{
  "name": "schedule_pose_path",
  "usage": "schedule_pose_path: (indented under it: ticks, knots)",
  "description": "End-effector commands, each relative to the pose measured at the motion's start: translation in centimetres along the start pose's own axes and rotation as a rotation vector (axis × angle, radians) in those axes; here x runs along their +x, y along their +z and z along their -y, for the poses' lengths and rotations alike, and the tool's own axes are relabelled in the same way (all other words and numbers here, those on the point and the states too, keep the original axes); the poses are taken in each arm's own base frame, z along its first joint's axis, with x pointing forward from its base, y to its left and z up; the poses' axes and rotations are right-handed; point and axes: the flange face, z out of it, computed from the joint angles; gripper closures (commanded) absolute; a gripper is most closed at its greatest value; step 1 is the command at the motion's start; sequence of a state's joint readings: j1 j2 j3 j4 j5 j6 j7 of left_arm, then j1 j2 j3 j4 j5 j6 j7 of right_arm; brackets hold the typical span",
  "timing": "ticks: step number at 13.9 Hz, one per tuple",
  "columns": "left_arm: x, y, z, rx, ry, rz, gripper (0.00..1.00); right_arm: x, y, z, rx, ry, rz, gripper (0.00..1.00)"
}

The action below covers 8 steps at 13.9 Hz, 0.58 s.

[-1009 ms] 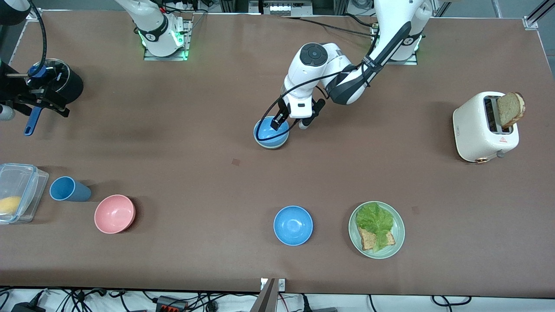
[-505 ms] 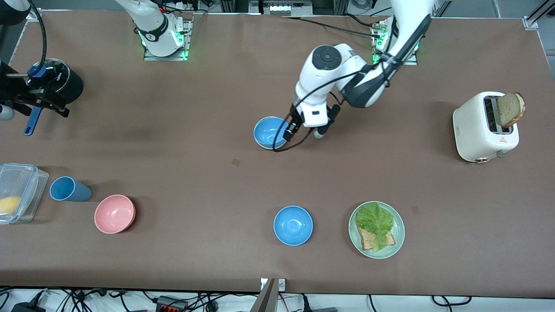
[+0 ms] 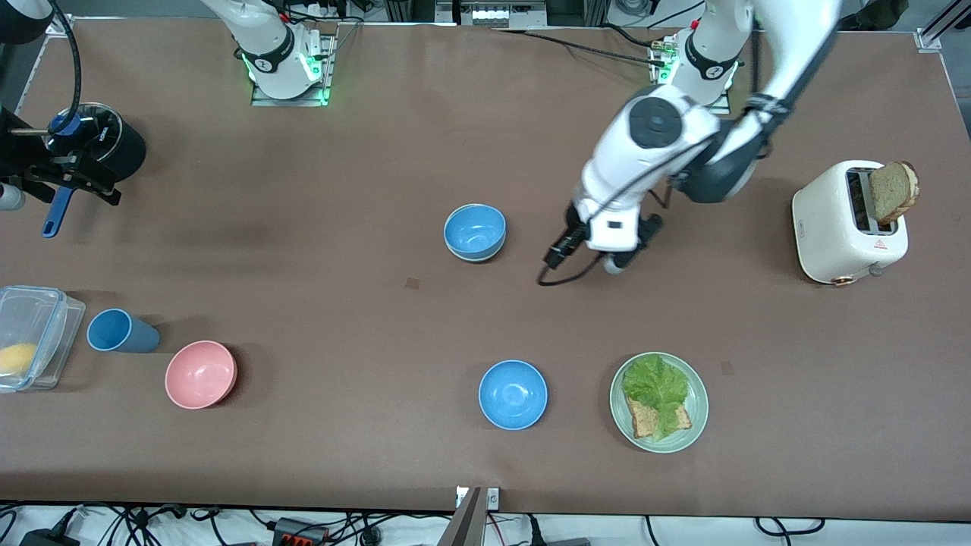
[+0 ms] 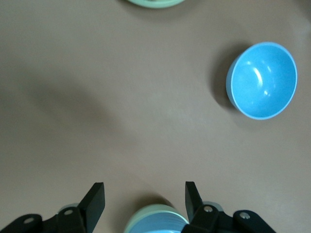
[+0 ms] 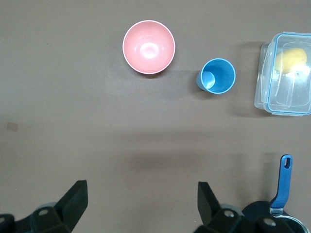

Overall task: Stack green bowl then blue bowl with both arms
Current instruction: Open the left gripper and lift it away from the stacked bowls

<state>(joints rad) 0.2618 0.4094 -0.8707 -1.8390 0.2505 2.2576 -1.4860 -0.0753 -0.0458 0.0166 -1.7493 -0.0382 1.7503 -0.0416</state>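
From the front camera, my left pincer hangs empty over bare brown surface, between the stacked bowls and the toaster at my left arm's end; how wide it stands is hard to read here. The blue bowl sits nested in the green bowl, whose pale rim just peeks out beneath it, about mid-surface and nearer the edge where my bases stand. A second blue bowl lies close to the camera-side edge, just beside the green plate of lettuce and bread. The pink bowl, blue cup and clear container lie toward my right arm's end. My right pincer waits over that end's edge near the black pot. Through my left wrist camera, the left pincer is spread wide with nothing in it, the blue bowl in the green bowl showing between its fingers, the second blue bowl apart. Through my right wrist camera, the right pincer gapes wide and empty, with the pink bowl, blue cup and container in sight.
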Motion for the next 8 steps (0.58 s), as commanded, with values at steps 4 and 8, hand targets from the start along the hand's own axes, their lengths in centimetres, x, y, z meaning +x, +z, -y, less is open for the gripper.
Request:
schedule_pose_path:
  ticks: [4, 8]
  knots:
    - [5.8, -5.0, 0.7, 0.039, 0.195, 0.065, 0.25, 0.1, -0.5, 0.0, 0.004, -0.008, -0.007, 0.00]
    - [12.3, -9.0, 4.9, 0.042, 0.388, 0.111, 0.25, 0.1, -0.6, 0.0, 0.004, -0.010, -0.007, 0.00]
